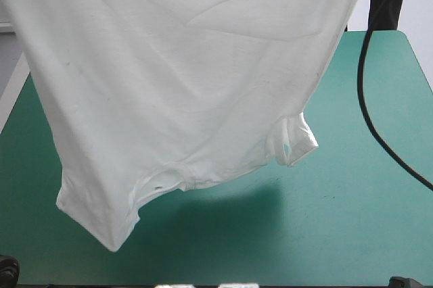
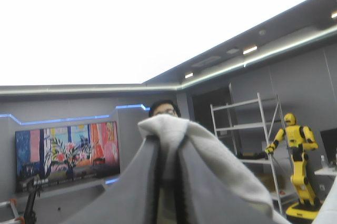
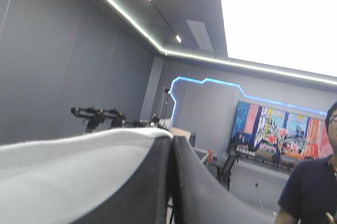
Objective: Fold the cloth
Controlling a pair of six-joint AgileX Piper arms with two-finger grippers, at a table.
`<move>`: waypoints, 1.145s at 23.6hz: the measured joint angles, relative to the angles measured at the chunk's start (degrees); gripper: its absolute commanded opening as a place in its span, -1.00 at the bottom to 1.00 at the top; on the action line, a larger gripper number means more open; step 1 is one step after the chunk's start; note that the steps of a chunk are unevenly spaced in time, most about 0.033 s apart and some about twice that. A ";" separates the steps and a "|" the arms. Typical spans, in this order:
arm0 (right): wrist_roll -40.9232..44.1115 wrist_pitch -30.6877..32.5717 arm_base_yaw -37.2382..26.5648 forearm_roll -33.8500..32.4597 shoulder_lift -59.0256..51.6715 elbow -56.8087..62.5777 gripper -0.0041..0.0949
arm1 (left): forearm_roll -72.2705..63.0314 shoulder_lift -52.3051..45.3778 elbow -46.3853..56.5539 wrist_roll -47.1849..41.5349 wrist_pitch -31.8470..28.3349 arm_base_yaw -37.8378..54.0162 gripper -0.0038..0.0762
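One T-shirt [image 1: 176, 99] aloft over teal-green cover [image 1: 338, 220]

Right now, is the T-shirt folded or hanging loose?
Hanging loose, unfolded: the T-shirt dangles over the table, sleeves lowest, the left gripper and the right gripper each pinching its edge.

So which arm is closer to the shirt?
Neither. The left fingers are shut on a bunched fold of the T-shirt; the right fingers are shut on its edge.

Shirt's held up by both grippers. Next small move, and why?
Probably swing both arms forward together to carry the T-shirt, still aloft, toward the far edge of the table: the left gripper and right gripper are each shut on it, and it hangs spread wide over it.
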 measured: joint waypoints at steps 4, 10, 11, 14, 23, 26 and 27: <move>-0.10 -3.09 0.00 -0.05 0.00 -0.12 -0.94 | -0.44 -0.96 -0.57 1.02 -1.75 0.00 -0.93; -0.01 -0.26 0.00 -5.57 2.85 -0.44 -0.94 | 3.08 0.93 0.05 1.28 -2.21 0.00 -0.93; 0.56 0.60 -0.29 -7.70 4.06 -0.43 -0.94 | 3.68 1.71 0.38 1.31 -2.44 0.00 -0.93; 5.03 1.34 -3.25 -13.23 8.31 -0.43 -0.94 | 6.48 5.54 1.83 1.46 -4.21 0.00 -0.93; 21.10 -20.70 -26.95 -11.21 17.52 0.26 -0.94 | 10.09 22.08 3.90 2.20 -31.83 0.10 -0.93; 20.94 -19.85 -27.08 -9.06 18.62 0.14 -0.94 | 9.99 22.87 3.90 5.18 -33.01 0.04 -0.93; 20.60 -17.58 -27.45 -7.45 19.39 0.13 -0.94 | 9.94 23.31 3.77 5.54 -31.77 0.11 -0.93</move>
